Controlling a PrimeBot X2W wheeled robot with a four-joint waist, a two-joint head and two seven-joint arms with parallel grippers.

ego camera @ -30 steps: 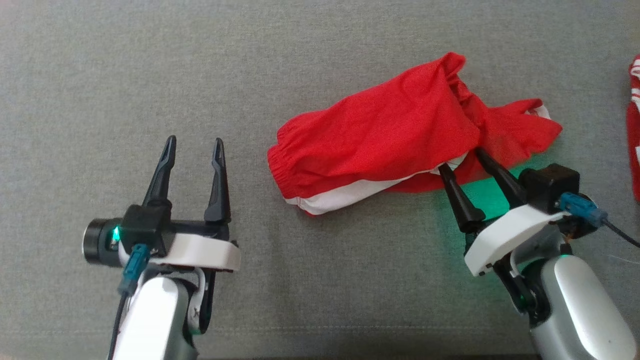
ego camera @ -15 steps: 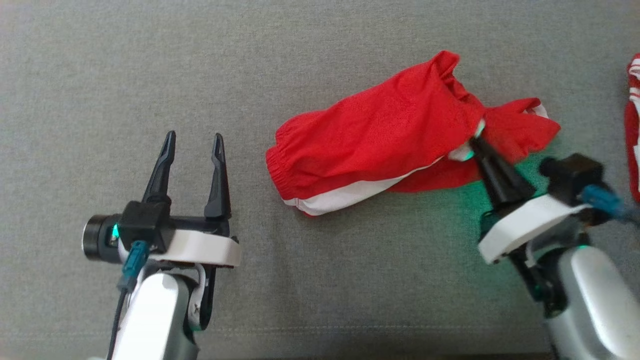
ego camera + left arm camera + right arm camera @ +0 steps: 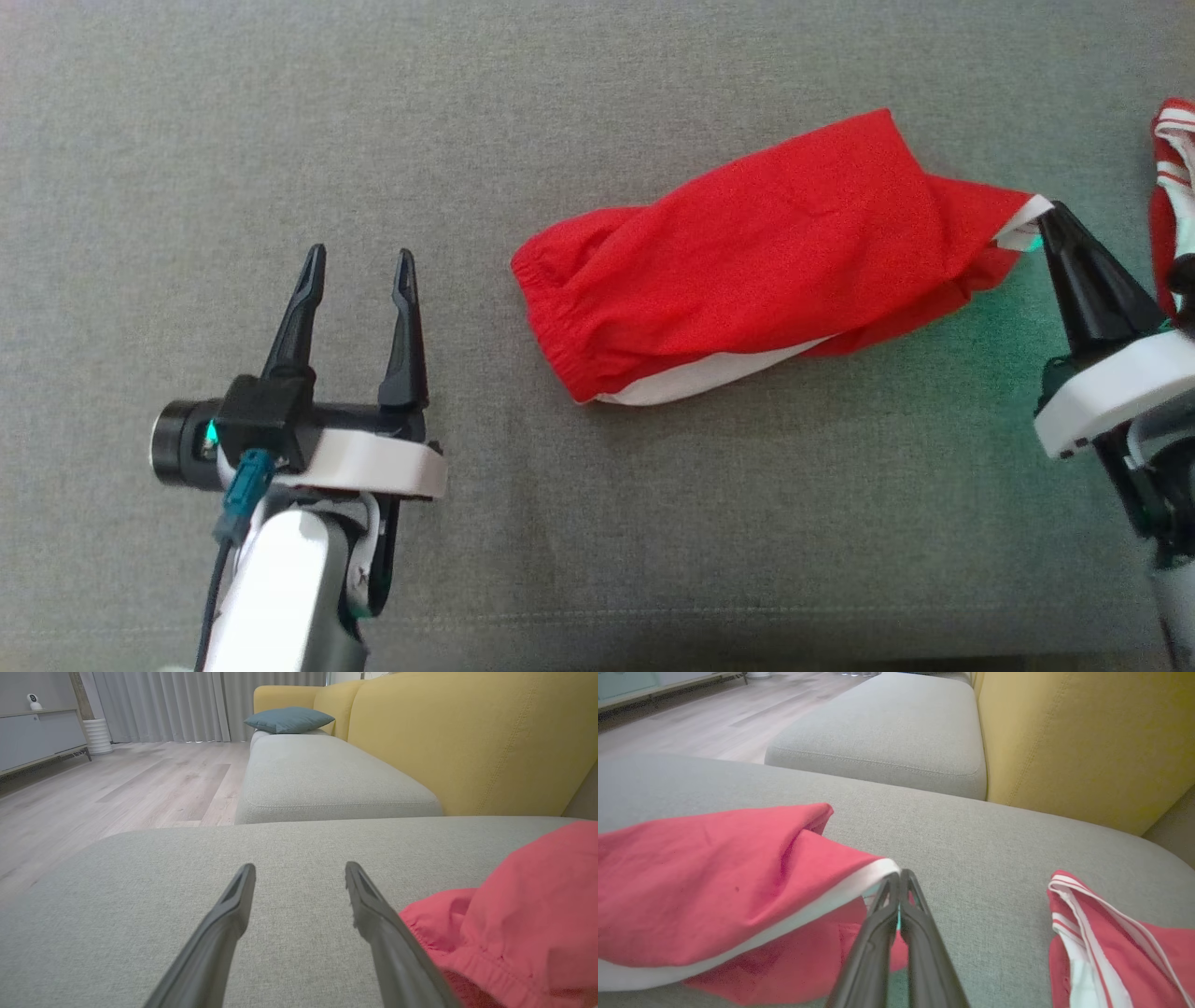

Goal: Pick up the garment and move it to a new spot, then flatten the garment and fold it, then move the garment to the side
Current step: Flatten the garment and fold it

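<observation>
Fig.: L gripper [image 3: 360,252], near-left, jaws apart, w/ its two long dark fingers [image 3: 297,322] roughly parallel and pointing far. Its white L wrist collar [image 3: 373,471] sits crosswise above the pale L forearm [image 3: 280,588], which rises from the near edge, w/ a teal connector [image 3: 241,490] at the wrist's left side. R gripper [image 3: 1050,213], far right, has its fingers pressed together into one dark wedge leaning far-left, tips pinched on the white-trimmed corner of the garment [image 3: 766,271]; the white R wrist collar [image 3: 1111,392] is tilted, the arm running off the near-right corner.
</observation>
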